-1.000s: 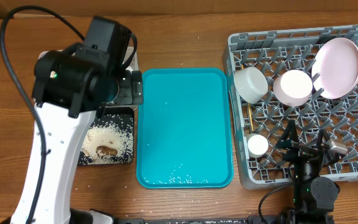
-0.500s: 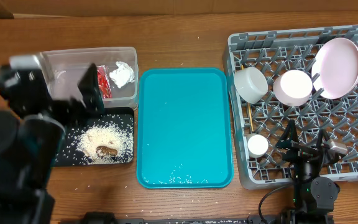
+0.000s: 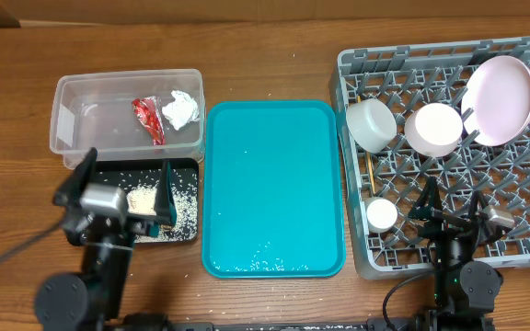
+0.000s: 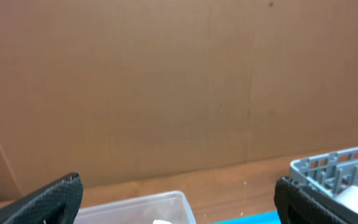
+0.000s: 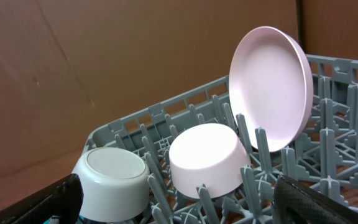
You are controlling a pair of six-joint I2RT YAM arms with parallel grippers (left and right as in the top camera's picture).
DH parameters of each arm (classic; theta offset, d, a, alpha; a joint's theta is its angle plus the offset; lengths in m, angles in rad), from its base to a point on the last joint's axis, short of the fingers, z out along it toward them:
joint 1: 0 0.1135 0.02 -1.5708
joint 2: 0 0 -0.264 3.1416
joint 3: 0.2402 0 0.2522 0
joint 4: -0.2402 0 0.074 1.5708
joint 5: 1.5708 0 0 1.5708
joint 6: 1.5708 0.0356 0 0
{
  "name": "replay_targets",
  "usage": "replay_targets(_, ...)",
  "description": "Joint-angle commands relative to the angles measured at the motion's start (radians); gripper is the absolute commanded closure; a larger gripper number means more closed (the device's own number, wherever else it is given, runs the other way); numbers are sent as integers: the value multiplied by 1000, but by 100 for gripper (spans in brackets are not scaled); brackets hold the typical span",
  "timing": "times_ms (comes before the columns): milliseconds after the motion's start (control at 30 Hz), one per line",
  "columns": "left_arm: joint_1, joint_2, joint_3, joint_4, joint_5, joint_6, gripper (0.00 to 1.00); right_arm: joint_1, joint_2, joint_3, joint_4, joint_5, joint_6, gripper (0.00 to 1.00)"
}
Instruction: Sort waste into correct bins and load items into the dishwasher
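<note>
The clear tub (image 3: 72, 119) holds the red wrapper (image 3: 146, 119) and the white napkin (image 3: 181, 108). The black tray (image 3: 188, 167) in front of it holds rice (image 3: 188, 208). My left gripper (image 3: 125, 188) hangs open and empty over the black tray; in the left wrist view (image 4: 176, 193) its fingers frame the tub's rim (image 4: 135, 203). The grey rack (image 3: 523, 184) holds the pale plate (image 3: 501, 99), pinkish bowl (image 3: 433, 128), white bowl (image 3: 370, 124), small cup (image 3: 381, 215) and chopsticks (image 3: 372, 176). My right gripper (image 3: 453, 215) is open and empty at the rack's front.
The flat teal tray (image 3: 274, 165) lies between the bins and the rack, with a few rice grains (image 3: 263, 266) near its front edge. The right wrist view shows the plate (image 5: 269, 87), pinkish bowl (image 5: 207, 158) and white bowl (image 5: 112, 180) among the upright pegs.
My left arm has pulled back from above the clear tub to the table's front, ending high over the black tray. The right arm has not moved.
</note>
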Motion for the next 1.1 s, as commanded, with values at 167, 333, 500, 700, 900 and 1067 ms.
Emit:
replay_targets(167,17,-252,-360,156,13,20,0,-4,-5,-10,3,2,-7,0)
replay_targets(333,16,-331,-528,321,11,16,0,-4,-5,-10,3,2,-7,0)
replay_targets(500,18,-330,-593,373,5,18,0,-4,-5,-10,3,2,-7,0)
replay_targets(700,18,-330,-594,315,-16,17,0,-4,-5,-10,3,2,-7,0)
replay_targets(900,16,-330,-593,198,-14,17,0,-4,-5,-10,3,2,-7,0)
replay_targets(1067,16,-323,-593,75,-21,17,0,-4,-5,-10,3,2,-7,0)
